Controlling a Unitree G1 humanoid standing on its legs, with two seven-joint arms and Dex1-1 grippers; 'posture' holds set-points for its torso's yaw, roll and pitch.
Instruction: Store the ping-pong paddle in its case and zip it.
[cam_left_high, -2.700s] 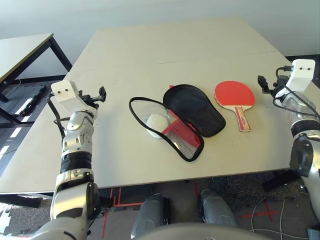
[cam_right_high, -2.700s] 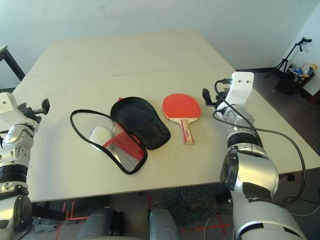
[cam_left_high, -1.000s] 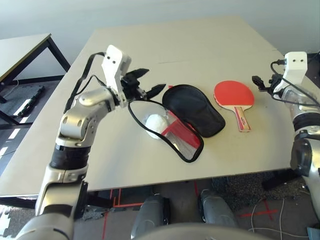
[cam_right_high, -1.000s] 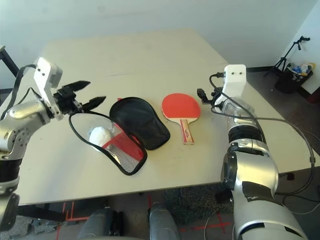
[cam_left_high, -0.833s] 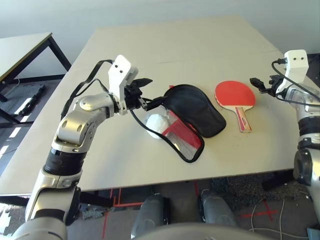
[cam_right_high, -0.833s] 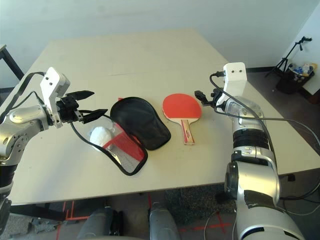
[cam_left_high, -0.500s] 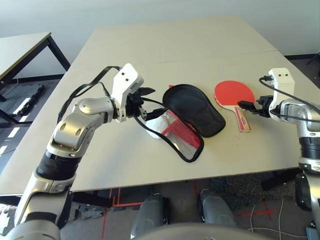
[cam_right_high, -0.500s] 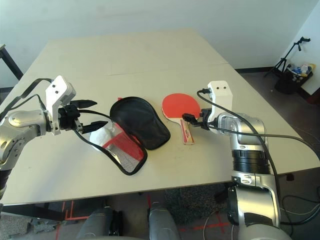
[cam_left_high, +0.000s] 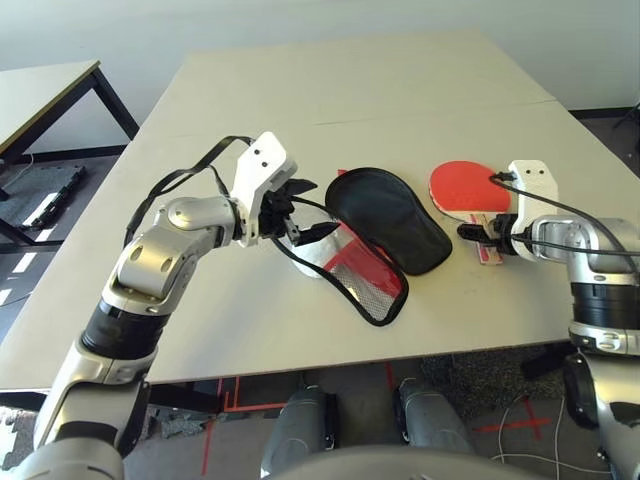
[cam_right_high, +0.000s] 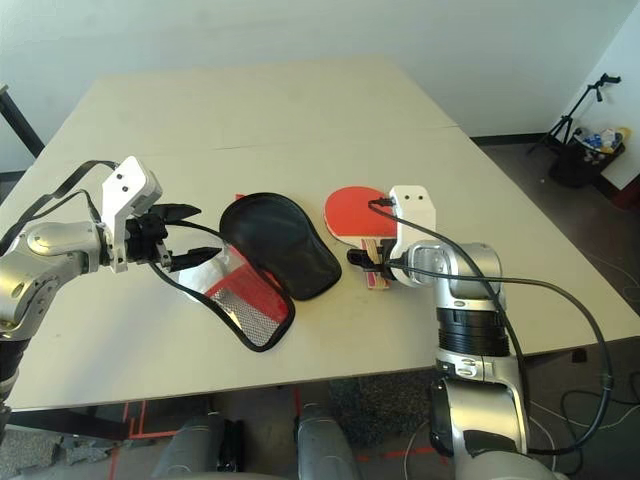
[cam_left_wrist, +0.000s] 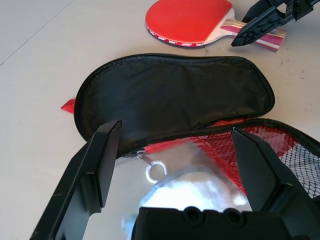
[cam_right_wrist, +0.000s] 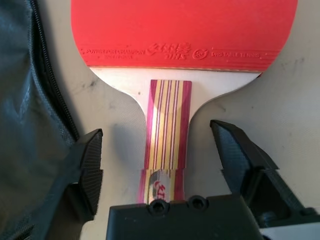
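Our left gripper (cam_left_high: 308, 212) sits mid-left of frame, jaws spread wide; our right gripper (cam_left_high: 478, 237) reaches in from the right, fingers apart too.

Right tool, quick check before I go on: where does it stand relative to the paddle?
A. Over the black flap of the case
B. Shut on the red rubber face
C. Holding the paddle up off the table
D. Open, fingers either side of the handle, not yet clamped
D: the right tool is open, a gap showing between each finger and the handle of the paddle, which lies flat on the table.
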